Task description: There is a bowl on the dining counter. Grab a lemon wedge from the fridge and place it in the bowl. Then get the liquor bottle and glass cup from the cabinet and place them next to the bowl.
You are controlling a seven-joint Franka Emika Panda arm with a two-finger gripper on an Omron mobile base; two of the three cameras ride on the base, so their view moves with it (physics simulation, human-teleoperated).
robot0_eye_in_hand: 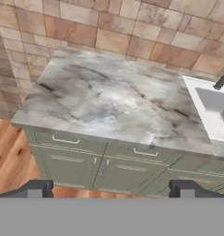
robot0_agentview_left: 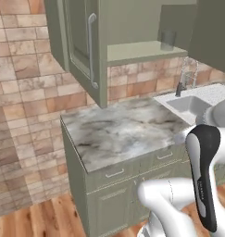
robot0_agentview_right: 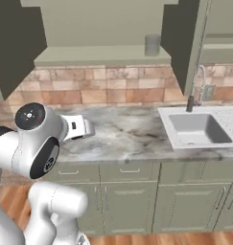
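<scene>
While the gripper (robot0_eye_in_hand: 111,189) hangs wide open and empty, the glass cup (robot0_agentview_right: 152,45) stands well above it.

The glass cup (robot0_agentview_right: 152,45) stands on the shelf (robot0_agentview_right: 103,56) of the open wall cabinet (robot0_agentview_left: 81,46), toward its right end. Below lies the worktop (robot0_agentview_right: 122,134) — the sink (robot0_agentview_right: 197,129) is set into its right part, the tap (robot0_agentview_right: 197,88) behind the basin. Drawers (robot0_eye_in_hand: 67,140) and doors sit under the worktop.
</scene>
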